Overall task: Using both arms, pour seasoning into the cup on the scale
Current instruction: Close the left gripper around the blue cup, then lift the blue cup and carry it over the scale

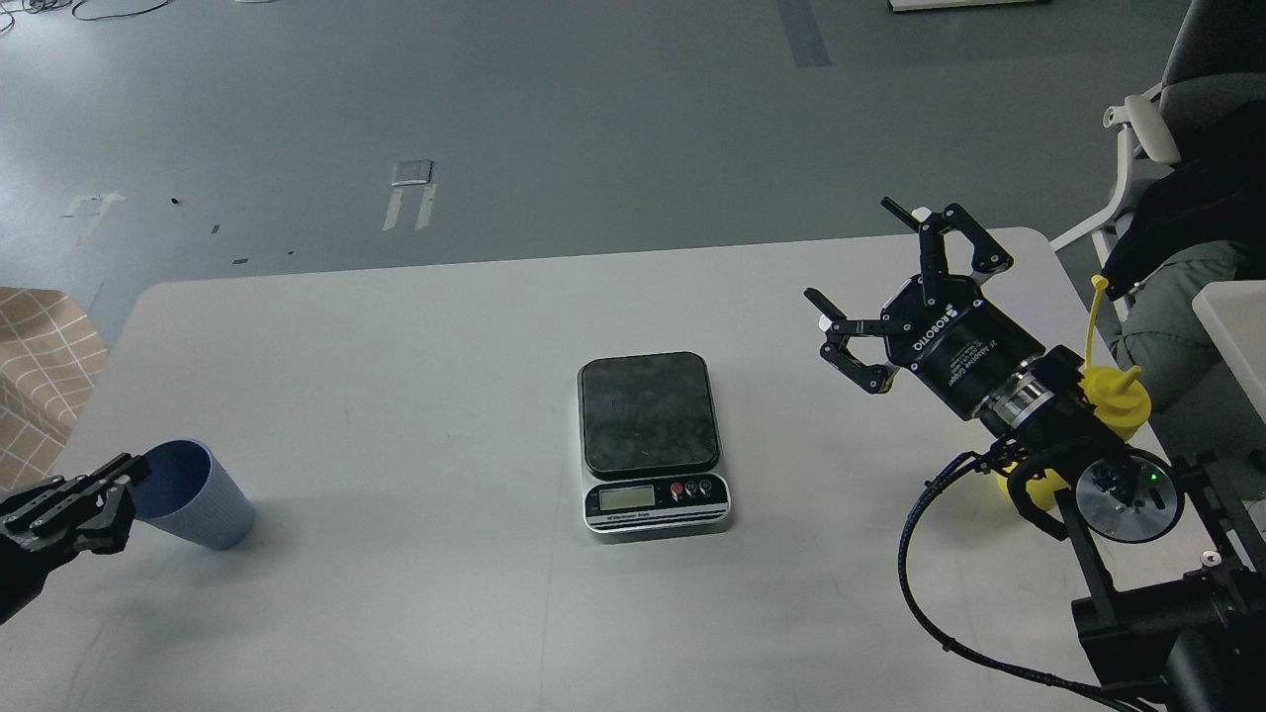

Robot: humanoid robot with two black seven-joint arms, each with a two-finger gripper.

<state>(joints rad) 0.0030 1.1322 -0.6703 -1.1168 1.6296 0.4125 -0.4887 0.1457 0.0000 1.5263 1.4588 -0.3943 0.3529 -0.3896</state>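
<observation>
One scale (654, 445) at centre of surface (396, 326), platform bare. One cup (195, 495) far left, tilted, rim touching left tool (94, 494); grip state unclear. One seasoning (1113, 400) far right, behind right tool (890, 287), fingers spread wide.

scale (653, 440): table centre, platform bare | blue cup (198, 497): far left, tilted | yellow bottle (1116, 400): far right

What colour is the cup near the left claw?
Light blue; the cup shows clearly in the head view.
</observation>
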